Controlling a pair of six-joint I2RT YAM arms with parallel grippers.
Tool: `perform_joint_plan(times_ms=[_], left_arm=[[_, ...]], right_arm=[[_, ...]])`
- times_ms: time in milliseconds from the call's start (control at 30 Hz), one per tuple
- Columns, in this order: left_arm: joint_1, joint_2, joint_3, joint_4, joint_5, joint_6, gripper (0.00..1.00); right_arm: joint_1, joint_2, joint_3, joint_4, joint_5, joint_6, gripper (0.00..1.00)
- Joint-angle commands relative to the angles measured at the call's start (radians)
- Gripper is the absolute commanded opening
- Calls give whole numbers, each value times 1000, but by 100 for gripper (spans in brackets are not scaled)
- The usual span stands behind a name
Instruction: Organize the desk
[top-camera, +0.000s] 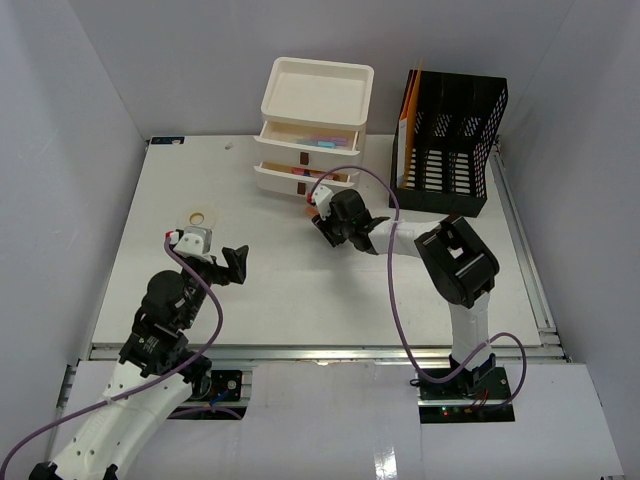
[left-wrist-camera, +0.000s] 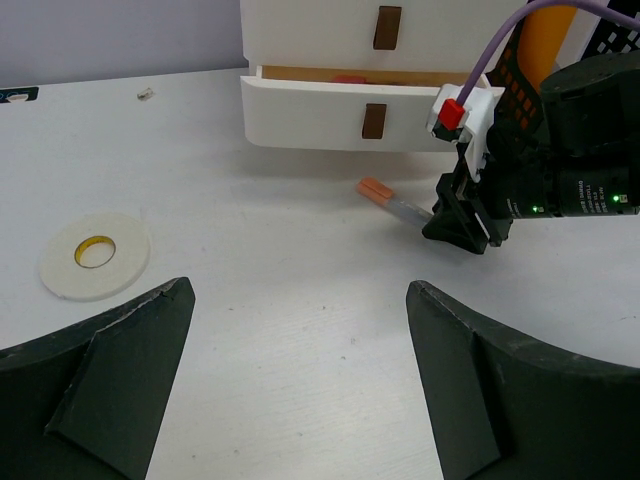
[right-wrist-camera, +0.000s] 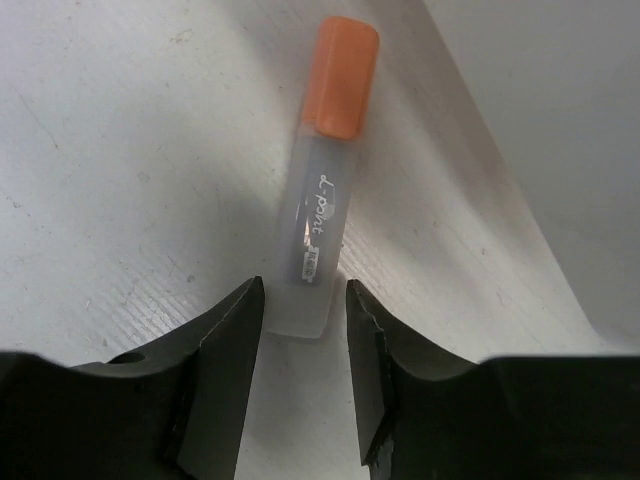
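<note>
1. Fingers of the right gripper stand narrow, one on each side of the clear end of a highlighter. The pads do not press it yet.
2. Highlighter: lies flat on the desk, with its orange cap toward 12 o'clock in the right wrist view. It rests just off the 6 o'clock side of the drawer unit.
3. Left gripper: fingers spread wide and holding nothing. It hangs over bare desk at 8 o'clock in the top view.
4. Desk: a white tabletop enclosed by pale grey walls. A metal rail runs along its 6 o'clock edge, where both arm bases are mounted.
5. Drawer unit: cream, at 12 o'clock on the desk. Two drawers stand partly open, with small coloured items visible inside.
6. Tape roll: white, lying flat on the desk at 9 o'clock in the top view. It is near the left gripper, on its 11 o'clock side.
7. File rack: black mesh, at 1 o'clock on the desk. It stands just beside the drawer unit on its 3 o'clock side, with an orange folder upright in the compartment nearest the drawers.
</note>
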Motion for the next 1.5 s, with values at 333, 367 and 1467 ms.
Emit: perform_joint_plan(times_ms=[333,367,1467], left_arm=[[5,-10,12,-1,-1,5,98],[5,-10,12,-1,-1,5,98],[5,14,10,10,23,9,98]], right_arm=[[1,-75,-126,-14,-168,-37,8],[2,-103,-128,-37,-212,-61,8],[-85,-155,679,-362,-132,-396,8]])
